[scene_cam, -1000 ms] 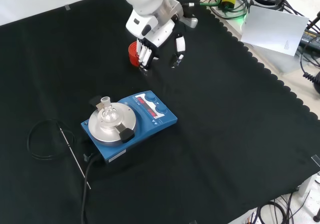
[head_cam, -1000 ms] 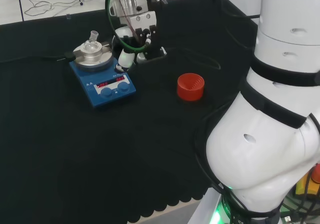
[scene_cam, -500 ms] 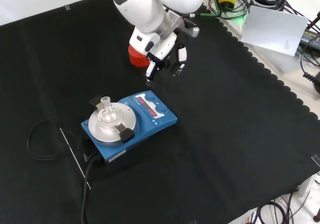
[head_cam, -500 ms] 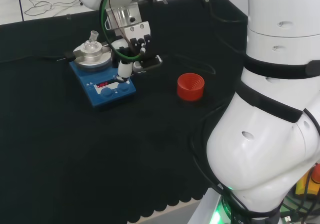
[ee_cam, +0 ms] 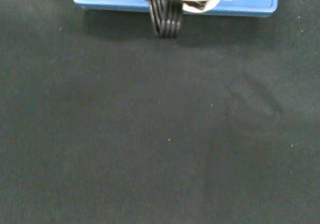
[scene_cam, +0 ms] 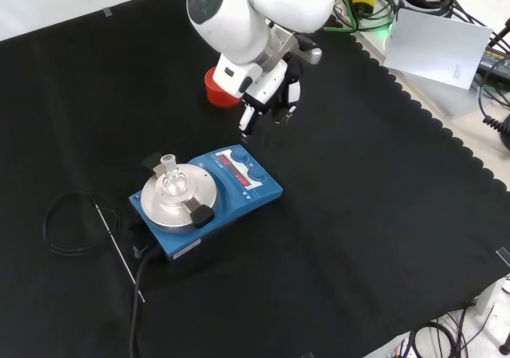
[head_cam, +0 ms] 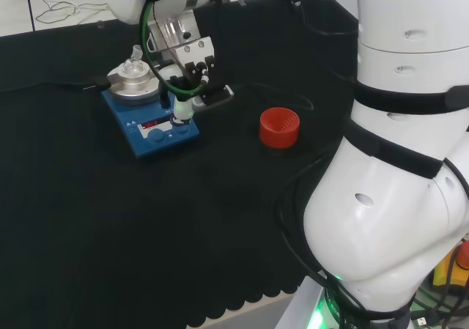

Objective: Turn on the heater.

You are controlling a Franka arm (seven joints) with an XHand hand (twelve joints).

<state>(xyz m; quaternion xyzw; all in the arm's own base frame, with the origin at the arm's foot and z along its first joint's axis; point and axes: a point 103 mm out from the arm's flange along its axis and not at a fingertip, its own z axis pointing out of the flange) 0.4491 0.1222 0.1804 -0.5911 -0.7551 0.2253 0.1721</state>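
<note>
Head view shows the heater (head_cam: 150, 124), a blue box with a round silver plate on top, sitting on the far left part of the surface (head_cam: 146, 234). A small glass flask (head_cam: 134, 64) stands on the plate. Two blue knobs (scene_cam: 256, 167) and a red display are on the heater's front panel. The robot hand (head_cam: 185, 94) hangs just above the knob end, with both fingers pointing down, holding nothing. From the front view I cannot tell if the fingertips touch yet. To do this step well, I think the fingers should go slowly straight down onto the right knob or switch and not bump the flask. A red ribbed ring (head_cam: 279, 127) sits well apart, to the right in the head view.
</note>
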